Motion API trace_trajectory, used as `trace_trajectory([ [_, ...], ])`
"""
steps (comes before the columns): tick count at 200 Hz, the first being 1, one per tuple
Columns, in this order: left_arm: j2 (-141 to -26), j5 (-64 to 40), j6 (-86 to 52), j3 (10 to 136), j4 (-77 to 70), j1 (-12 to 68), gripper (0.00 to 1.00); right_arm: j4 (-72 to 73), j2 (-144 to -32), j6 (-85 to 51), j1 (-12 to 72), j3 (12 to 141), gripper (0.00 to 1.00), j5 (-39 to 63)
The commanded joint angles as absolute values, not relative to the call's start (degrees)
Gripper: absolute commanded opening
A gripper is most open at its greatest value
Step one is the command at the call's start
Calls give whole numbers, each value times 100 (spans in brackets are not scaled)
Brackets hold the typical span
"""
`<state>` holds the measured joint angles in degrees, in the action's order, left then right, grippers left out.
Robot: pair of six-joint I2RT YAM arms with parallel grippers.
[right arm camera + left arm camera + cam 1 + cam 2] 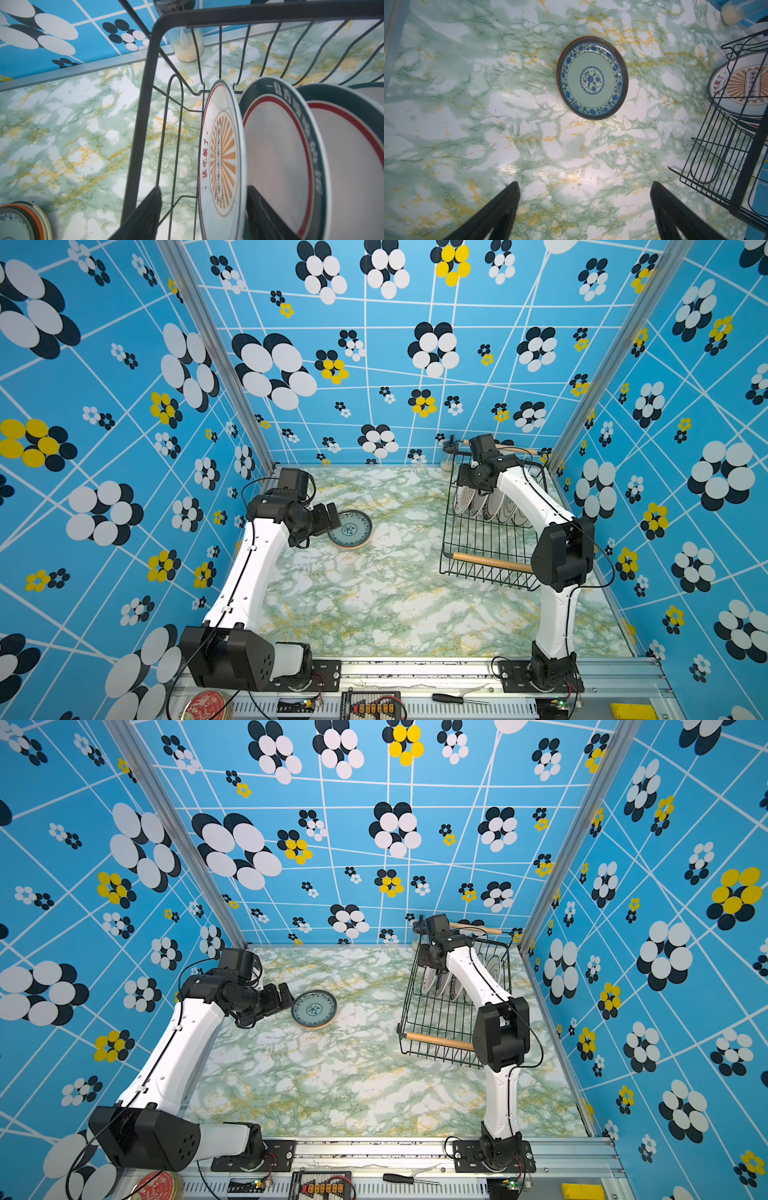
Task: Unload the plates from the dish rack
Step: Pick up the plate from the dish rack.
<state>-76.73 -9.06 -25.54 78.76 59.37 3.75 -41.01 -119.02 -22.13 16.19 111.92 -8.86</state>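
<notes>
- Right, the sunburst plate [223,149] stands on edge at the end of the dish rack [143,104], squarely between the fingers of the right tool [204,187].
- That tool is half open, with a gap on one side and nothing pinched yet.
- Best move, I'd say: close on the rim, then lift straight up, clear of the teal-rimmed plate [276,145] beside one finger.
- The left tool [584,185] gapes wide and empty, just short of the blue-patterned plate [591,79] lying on the bench [467,124].

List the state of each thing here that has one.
sunburst plate: upright in the dish rack, end of the row.
teal-rimmed plates: upright in the rack, next in the row.
blue-patterned plate: flat on the table, topping a small stack.
left gripper: open, empty.
right gripper: open, straddling the sunburst plate.
glass jar: upright beside the rack.
</notes>
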Motion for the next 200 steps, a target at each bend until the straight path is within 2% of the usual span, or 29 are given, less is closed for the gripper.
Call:
trace_trajectory([
  [1, -7486, -1185, -2690, 7694, 5677, 352, 99, -4277, -12123, -2259, 1598, 11411, 59, -1062],
  [36, -7341, -1601, -2698, 7611, 5314, 351, 99, -4377, -12369, -2247, 1592, 11551, 51, -1135],
  [93, -7271, -1552, -2958, 7584, 5151, 360, 99, -4324, -12428, -2264, 1592, 11514, 42, -1264],
  [109, -7260, -1574, -3046, 7539, 5110, 361, 99, -4335, -12620, -2234, 1590, 11514, 37, -1261],
  [158, -7480, -1366, -2918, 7739, 5434, 403, 99, -4319, -12734, -2213, 1591, 11500, 35, -1133],
  [179, -7393, -1288, -2934, 7674, 5305, 404, 99, -4307, -12727, -2223, 1591, 11493, 29, -1179],
  [189, -7375, -1283, -2940, 7649, 5291, 404, 99, -4307, -12735, -2224, 1591, 11495, 23, -1187],
  [200, -7405, -1292, -2953, 7660, 5307, 404, 99, -4315, -12728, -2223, 1587, 11496, 21, -1178],
])
